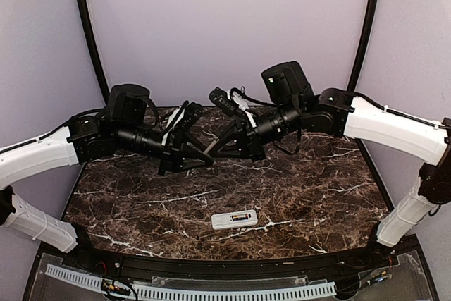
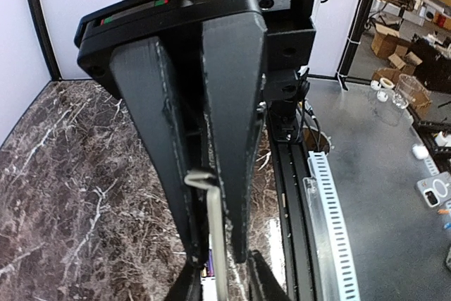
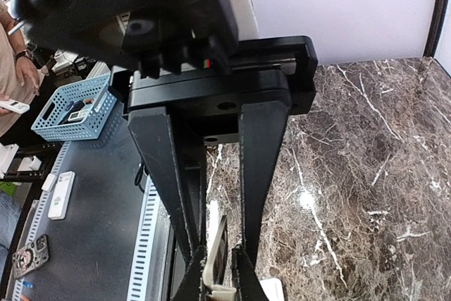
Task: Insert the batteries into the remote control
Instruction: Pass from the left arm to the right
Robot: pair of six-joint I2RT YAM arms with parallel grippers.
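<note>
At the near middle of the bench (image 1: 317, 188) lies the remote (image 1: 235, 219), flat and back up, well apart from both arms. Its bay is open, and dark shapes with reddish-orange marks, which I take to be the batteries (image 1: 242, 216), sit inside it side by side. From this height I cannot tell whether they are pushed fully home or turned the right way.

The loading itself looks done, or nearly so. What seems left is the cover (image 2: 217, 230), a thin pale strip held up in the air above the far half of the bench, where the two arms meet tip to tip. The left gripper (image 2: 215, 255) is opening around it, its fingers either side of the strip. The right gripper (image 3: 220, 276) has its tips either side of the same piece, but I cannot tell whether they grip it or only flank it. By my reading this is a handover or a re-grip. After that the cover must come down to the remote and slide or snap over the bay.

No brand, label or writing is legible on the remote, batteries or cover.
</note>
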